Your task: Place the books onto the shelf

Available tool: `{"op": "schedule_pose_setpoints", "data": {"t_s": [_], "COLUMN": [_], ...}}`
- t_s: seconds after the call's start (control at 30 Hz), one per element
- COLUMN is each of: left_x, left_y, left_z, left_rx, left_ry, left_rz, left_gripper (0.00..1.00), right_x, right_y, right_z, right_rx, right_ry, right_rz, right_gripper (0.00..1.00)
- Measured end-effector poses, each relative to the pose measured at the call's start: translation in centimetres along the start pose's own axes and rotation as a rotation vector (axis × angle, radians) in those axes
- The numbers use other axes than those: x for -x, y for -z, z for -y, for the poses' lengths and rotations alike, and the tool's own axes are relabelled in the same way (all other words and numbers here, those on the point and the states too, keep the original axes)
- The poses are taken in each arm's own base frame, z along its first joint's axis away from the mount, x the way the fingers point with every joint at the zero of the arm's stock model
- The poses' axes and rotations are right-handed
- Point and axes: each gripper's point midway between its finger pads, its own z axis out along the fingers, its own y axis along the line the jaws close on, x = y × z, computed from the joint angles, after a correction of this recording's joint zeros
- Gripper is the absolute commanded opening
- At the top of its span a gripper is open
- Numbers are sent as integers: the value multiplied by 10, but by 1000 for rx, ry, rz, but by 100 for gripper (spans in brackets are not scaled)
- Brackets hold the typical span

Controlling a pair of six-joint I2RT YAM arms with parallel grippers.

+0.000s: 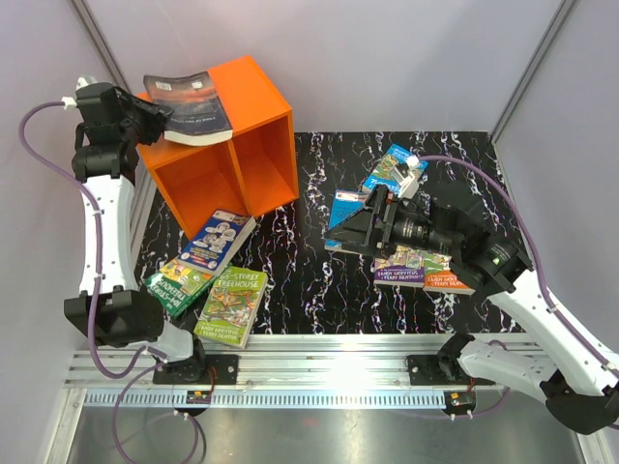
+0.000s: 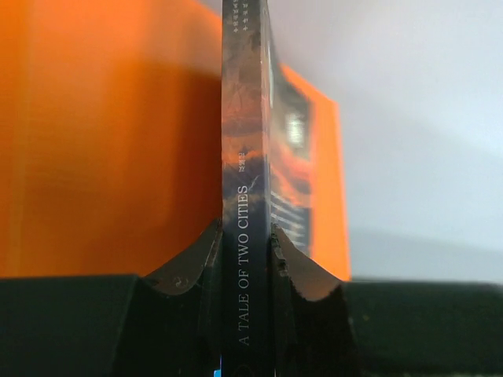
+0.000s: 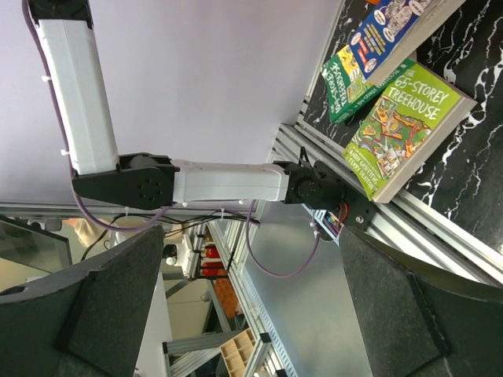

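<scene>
At the far left, the left gripper (image 1: 153,118) has its jaws closed narrowly on the spine of the dark book (image 1: 189,106), titled "A Tale of Two Cities", holding it level over the far-left top corner of the shelf (image 1: 256,89); whether the book touches that top cannot be determined. The shelf stands on the tabletop (image 1: 309,266) with its open front turned toward the arms. Its left and right compartments, separated by the central divider, show only bare orange walls. In front of the shelf, three books lie flat on the tabletop: a blue book (image 1: 218,240), overlapping a dark green book (image 1: 177,285), and just beside them a light green book (image 1: 230,304). Right of centre, the right gripper (image 1: 366,227) hangs above a blue-covered book (image 1: 340,205), jaws spread wide with nothing between them. A second blue book (image 1: 390,169) lies beyond it. A purple book (image 1: 401,269) and an orange book (image 1: 448,281) lie side by side under the right arm.
</scene>
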Motion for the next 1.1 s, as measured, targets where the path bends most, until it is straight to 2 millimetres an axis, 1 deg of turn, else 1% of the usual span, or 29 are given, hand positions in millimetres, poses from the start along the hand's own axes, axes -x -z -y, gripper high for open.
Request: {"op": "schedule_pose_setpoints", "data": {"t_s": [0.03,0.1,0.17,0.3,0.4,0.47,0.53,0.6,0.63,0.7,0.73,0.8,0.87,0.97,1.1], "left_x": [-1,-2,2,14,23,27,29,30,30,29,32,38,43,53,61], "left_y": [-4,-10,-13,-10,-6,-5,-4,-4,-3,-4,-5,-3,1,10,21], "left_z": [-10,-21,-24,-24,-32,-39,-43,-45,-48,-56,-55,-55,-60,-73,-91], "left_rx": [36,77,94,126,171,197,209,214,226,247,241,246,273,345,430], "left_ry": [9,14,9,-28,-54,-73,-87,-111,-122,-132,-135,-149,-163,-199,-253], "left_rz": [2,3,20,49,79,94,100,100,96,85,91,99,97,100,106], "left_gripper": [0,0,0,0,1,10,36,57,76,86,95,99,99,99,99], "right_x": [0,0,1,3,4,4,5,5,5,4,4,4,4,5,3], "right_y": [-1,-4,-9,-20,-25,-26,-28,-29,-30,-31,-32,-33,-33,-32,-29], "right_z": [2,7,11,23,29,31,32,34,34,36,36,37,37,36,37], "right_rx": [-6,-26,-44,-79,-93,-95,-97,-97,-97,-98,-100,-101,-101,-99,-97], "right_ry": [1,3,3,-1,-9,-15,-19,-23,-25,-30,-31,-33,-33,-34,-39], "right_rz": [-3,-11,-19,-38,-48,-55,-59,-66,-70,-79,-81,-82,-81,-78,-74], "right_gripper": [100,100,100,100,100,100,100,100,100,100,100,100,100,100,100]}}
